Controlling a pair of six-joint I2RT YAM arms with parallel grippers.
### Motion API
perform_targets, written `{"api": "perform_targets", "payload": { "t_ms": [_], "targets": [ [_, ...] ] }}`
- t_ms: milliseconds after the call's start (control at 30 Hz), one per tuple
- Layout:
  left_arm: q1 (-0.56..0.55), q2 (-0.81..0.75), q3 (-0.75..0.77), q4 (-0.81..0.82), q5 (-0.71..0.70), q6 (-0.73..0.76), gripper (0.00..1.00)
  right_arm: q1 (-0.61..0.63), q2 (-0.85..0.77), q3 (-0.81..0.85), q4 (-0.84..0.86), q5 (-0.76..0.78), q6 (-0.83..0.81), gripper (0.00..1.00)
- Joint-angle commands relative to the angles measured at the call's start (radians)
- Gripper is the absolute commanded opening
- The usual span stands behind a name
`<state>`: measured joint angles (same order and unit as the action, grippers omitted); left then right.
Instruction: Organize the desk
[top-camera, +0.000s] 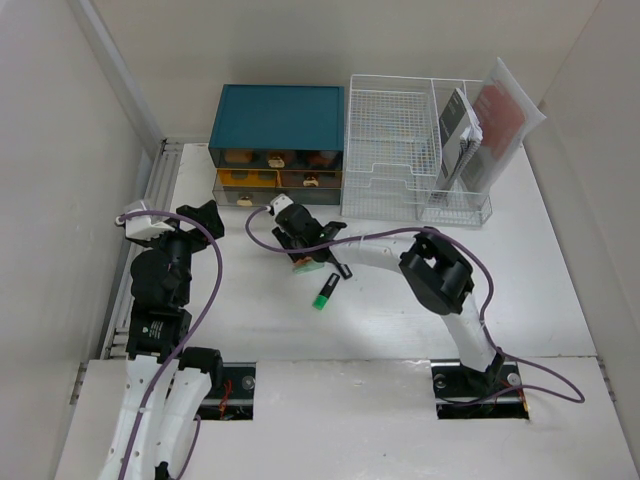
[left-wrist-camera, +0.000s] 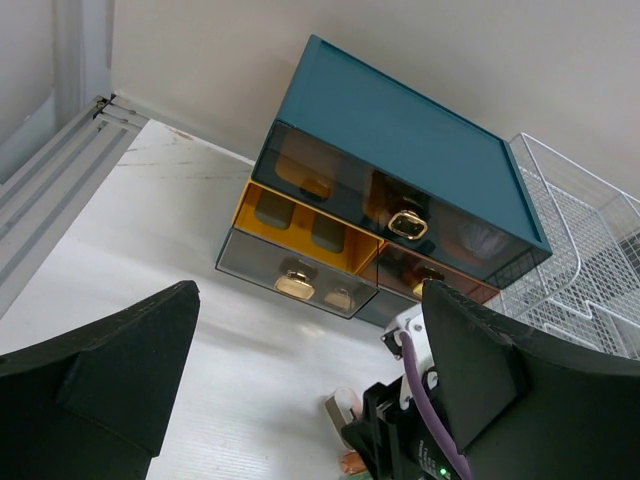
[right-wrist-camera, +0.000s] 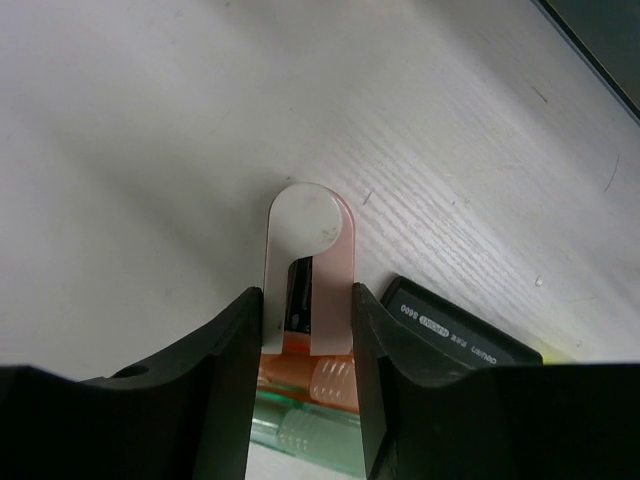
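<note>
The white desk (top-camera: 250, 330) carries a small heap of stationery at its middle. My right gripper (top-camera: 299, 243) reaches down into that heap. In the right wrist view the right gripper (right-wrist-camera: 307, 300) is shut on a small white and pink dispenser-like piece (right-wrist-camera: 308, 245), whose rounded end points at the desk (right-wrist-camera: 150, 120). Under it lie an orange pen (right-wrist-camera: 320, 375) and a green pen (right-wrist-camera: 310, 435), with a black flat item with white print (right-wrist-camera: 450, 340) beside them. My left gripper (top-camera: 197, 214) hovers open at the left, and in its own view the left gripper (left-wrist-camera: 310, 400) holds nothing.
A teal drawer box (top-camera: 278, 115) stands at the back; its lower left drawer (left-wrist-camera: 290, 270) is pulled out a little. To its right is a white wire rack (top-camera: 395, 150) holding notebooks (top-camera: 470, 135). A green marker (top-camera: 323, 295) lies just in front of the right gripper.
</note>
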<state>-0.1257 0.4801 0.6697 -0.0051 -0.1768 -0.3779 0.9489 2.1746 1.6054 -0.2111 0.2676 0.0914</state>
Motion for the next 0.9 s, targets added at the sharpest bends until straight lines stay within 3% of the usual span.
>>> {"api": "perform_targets", "payload": {
  "t_ms": [0, 200, 333, 533, 867],
  "targets": [
    [-0.006, -0.011, 0.010, 0.031, 0.000, -0.004, 0.92, 0.001, -0.136, 0.037, -0.034, -0.080, -0.120, 0.15],
    [-0.006, -0.011, 0.010, 0.031, 0.000, -0.004, 0.92, 0.001, -0.232, 0.065, -0.146, -0.407, -0.329, 0.04],
    [-0.006, -0.011, 0.010, 0.031, 0.000, -0.004, 0.92, 0.001, -0.253, 0.126, -0.189, -0.482, -0.390, 0.03],
    [-0.006, -0.011, 0.010, 0.031, 0.000, -0.004, 0.92, 0.001, -0.253, 0.243, -0.195, -0.432, -0.427, 0.00],
    [-0.006, -0.011, 0.010, 0.031, -0.009, -0.004, 0.92, 0.001, -0.181, 0.334, -0.039, -0.252, -0.547, 0.00]
  ]
}}
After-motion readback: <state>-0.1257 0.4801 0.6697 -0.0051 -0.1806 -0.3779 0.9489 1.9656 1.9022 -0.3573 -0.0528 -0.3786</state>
